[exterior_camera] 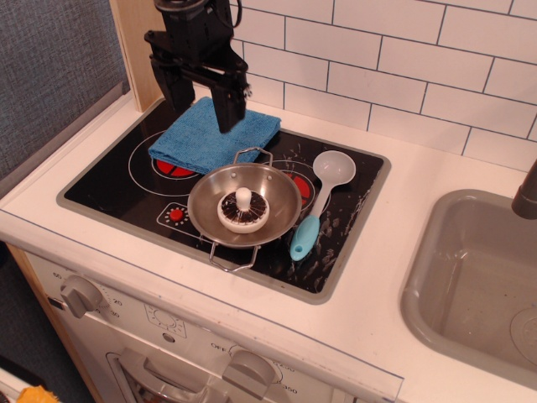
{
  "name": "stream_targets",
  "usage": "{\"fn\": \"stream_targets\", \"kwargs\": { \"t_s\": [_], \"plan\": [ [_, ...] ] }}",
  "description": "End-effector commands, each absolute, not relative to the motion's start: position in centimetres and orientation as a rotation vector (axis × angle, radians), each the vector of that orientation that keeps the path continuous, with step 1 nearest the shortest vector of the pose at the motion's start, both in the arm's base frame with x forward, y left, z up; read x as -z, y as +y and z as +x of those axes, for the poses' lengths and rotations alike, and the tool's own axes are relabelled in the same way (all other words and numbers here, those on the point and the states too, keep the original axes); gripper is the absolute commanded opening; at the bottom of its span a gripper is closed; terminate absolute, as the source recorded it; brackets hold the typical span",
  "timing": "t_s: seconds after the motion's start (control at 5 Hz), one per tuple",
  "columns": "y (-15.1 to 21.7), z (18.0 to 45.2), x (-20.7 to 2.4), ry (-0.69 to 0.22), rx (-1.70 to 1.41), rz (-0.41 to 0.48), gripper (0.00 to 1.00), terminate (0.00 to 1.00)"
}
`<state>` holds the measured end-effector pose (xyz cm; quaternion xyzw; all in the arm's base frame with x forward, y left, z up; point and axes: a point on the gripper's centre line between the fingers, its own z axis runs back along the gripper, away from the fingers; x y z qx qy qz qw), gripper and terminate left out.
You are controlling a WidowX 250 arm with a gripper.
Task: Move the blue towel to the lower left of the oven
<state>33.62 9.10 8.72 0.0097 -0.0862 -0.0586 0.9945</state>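
The blue towel (210, 136) lies folded on the back left part of the oven's black cooktop (109, 186), over the upper left burner ring. My gripper (200, 107) hangs above the towel's far edge, raised clear of it. Its two black fingers (229, 107) are spread apart and hold nothing.
A steel pan (245, 203) with a white round piece inside sits mid-cooktop, touching the towel's near corner. A light-blue-handled spoon (319, 201) lies to its right. A grey sink (470, 285) is at the right, a white tiled wall behind, grey knobs (80, 294) on the front.
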Motion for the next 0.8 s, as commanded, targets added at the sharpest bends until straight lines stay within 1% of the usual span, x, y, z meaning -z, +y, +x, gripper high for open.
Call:
{"fn": "stream_targets", "kwargs": {
  "t_s": [0.0,0.2,0.4,0.6],
  "plan": [
    [11.7,39.0,-6.7,-0.159,0.068,0.068,1.00,0.00],
    [11.7,40.3,-4.6,-0.128,-0.006,0.080,1.00,0.00],
    [11.9,40.7,-3.0,-0.093,-0.028,0.087,1.00,0.00],
    [12.1,40.2,-2.2,-0.040,-0.014,0.103,1.00,0.00]
  ]
}}
